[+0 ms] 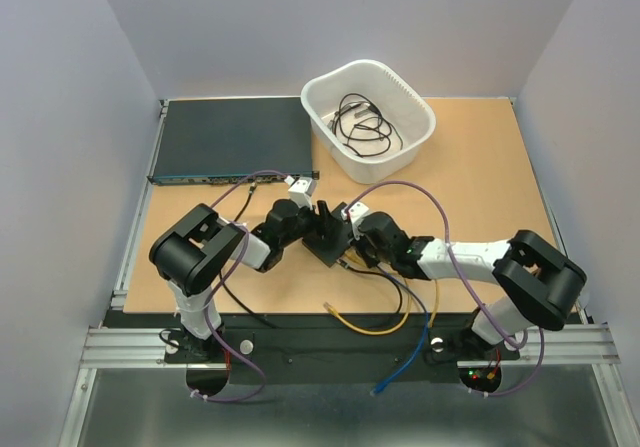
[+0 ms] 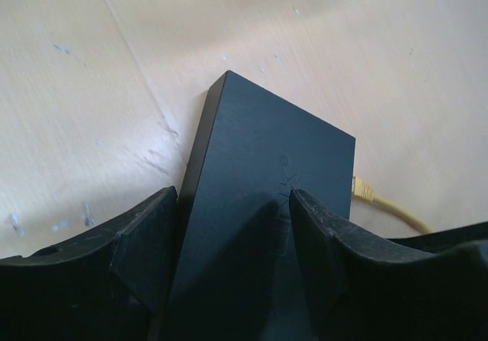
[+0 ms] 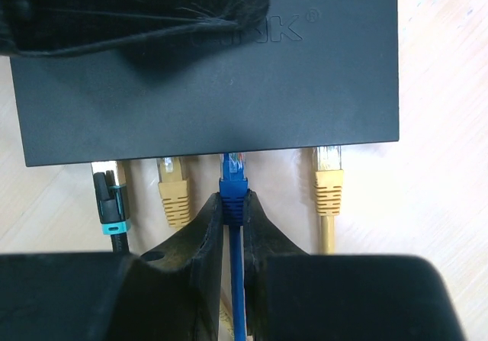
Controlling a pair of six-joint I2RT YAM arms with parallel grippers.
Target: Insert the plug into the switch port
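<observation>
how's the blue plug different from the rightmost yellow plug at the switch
Colour: the blue plug has a blue boot and cable; the rightmost yellow plug has yellow ones.
Grip: the blue plug is pinched by the right end effector; the yellow plug is untouched.
Place: in the right wrist view the blue plug sits mid-row, the yellow plug near the corner.
Both point into the same edge of the black switch box.
</observation>
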